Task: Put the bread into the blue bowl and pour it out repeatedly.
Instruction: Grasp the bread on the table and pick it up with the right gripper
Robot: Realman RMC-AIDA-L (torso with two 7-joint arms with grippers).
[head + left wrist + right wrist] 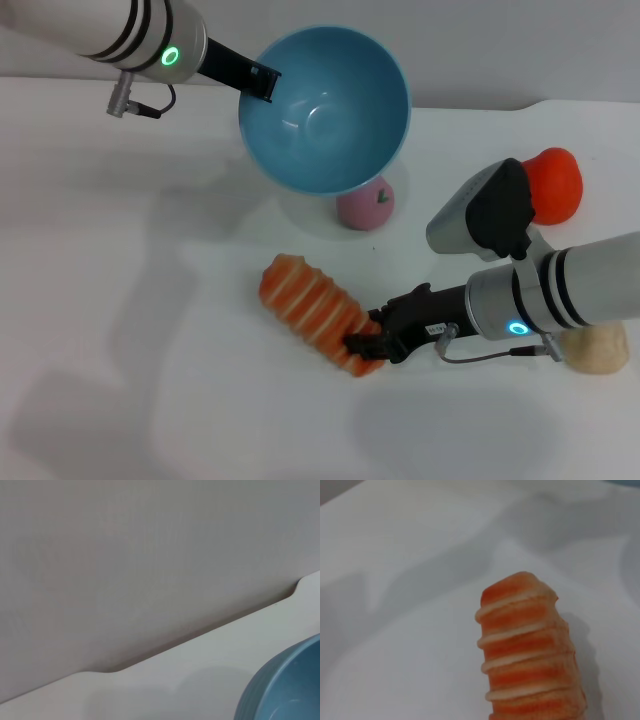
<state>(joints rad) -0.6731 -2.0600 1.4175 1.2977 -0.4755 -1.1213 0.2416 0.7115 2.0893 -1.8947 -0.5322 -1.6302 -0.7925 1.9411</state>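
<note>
My left gripper [268, 82] clamps the bowl [325, 110] by its rim, tipped and raised over the bench [120, 300]. My right gripper [366, 340] pinches the near end of the bread [315, 312], lying on the bench. To load cleanly: level the bowl first, lift the bread high, drop it dead centre.

Smooth glossy plastic blue bowl [325, 110]; ridged, matt bread [310, 310]; smooth white table [150, 300].
</note>
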